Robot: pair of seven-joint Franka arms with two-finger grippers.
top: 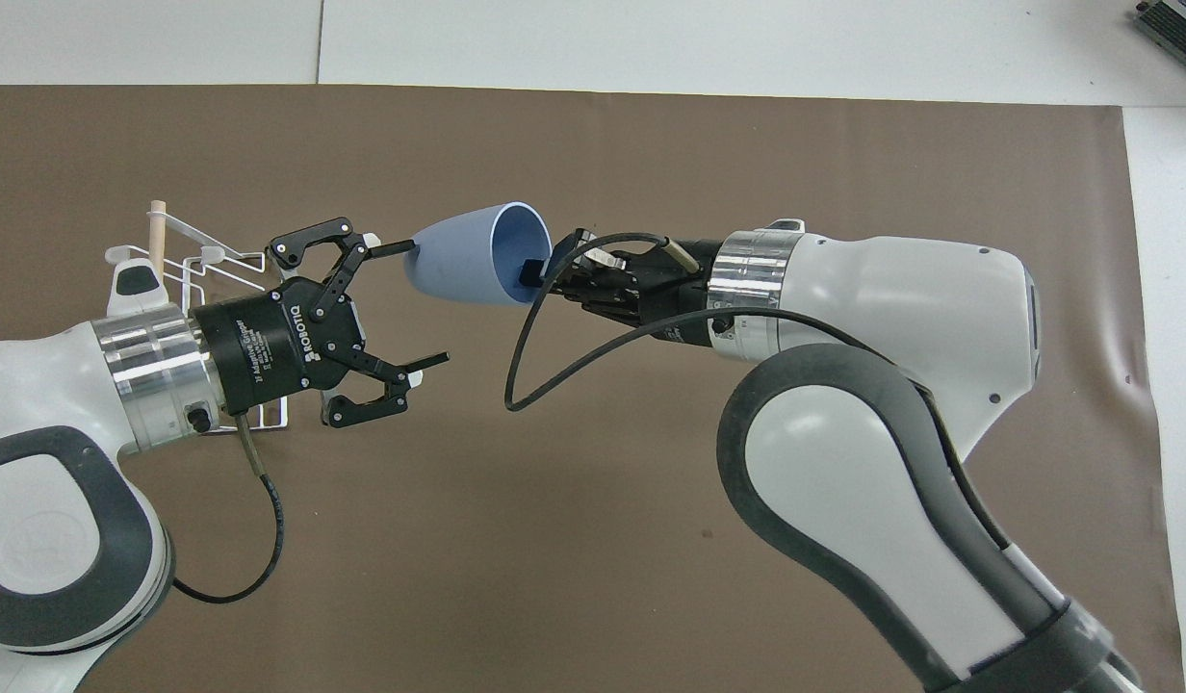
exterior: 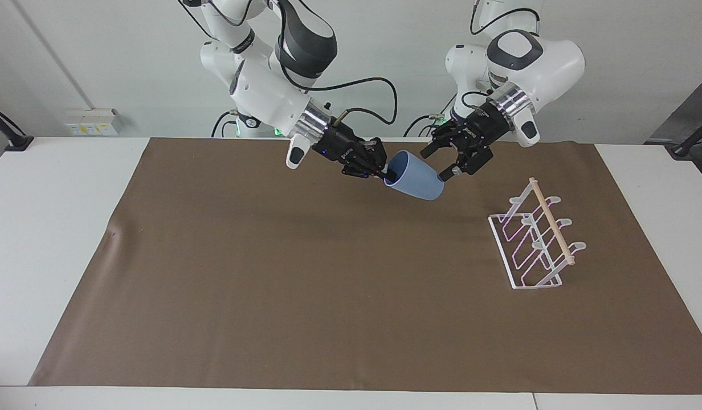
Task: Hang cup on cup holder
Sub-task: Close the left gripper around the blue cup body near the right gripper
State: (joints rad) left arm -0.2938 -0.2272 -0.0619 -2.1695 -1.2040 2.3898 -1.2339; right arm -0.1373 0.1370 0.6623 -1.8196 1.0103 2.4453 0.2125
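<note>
The light-blue cup [exterior: 415, 177] [top: 455, 262] hangs tilted in the air over the brown mat, its mouth toward the right arm. My right gripper [exterior: 386, 171] [top: 532, 273] is shut on the cup's rim, one finger inside the mouth. My left gripper [exterior: 436, 164] [top: 423, 304] is open, with its fingers at the cup's closed end; one fingertip [top: 400, 249] is right at the cup's base, and I cannot tell whether it touches. The white wire cup holder [exterior: 532, 242] [top: 219, 260] stands on the mat at the left arm's end, with nothing on it.
A brown mat [exterior: 271, 285] covers most of the white table [exterior: 49, 228]. The left arm partly covers the cup holder in the overhead view. A black cable [top: 530, 366] loops above the right wrist.
</note>
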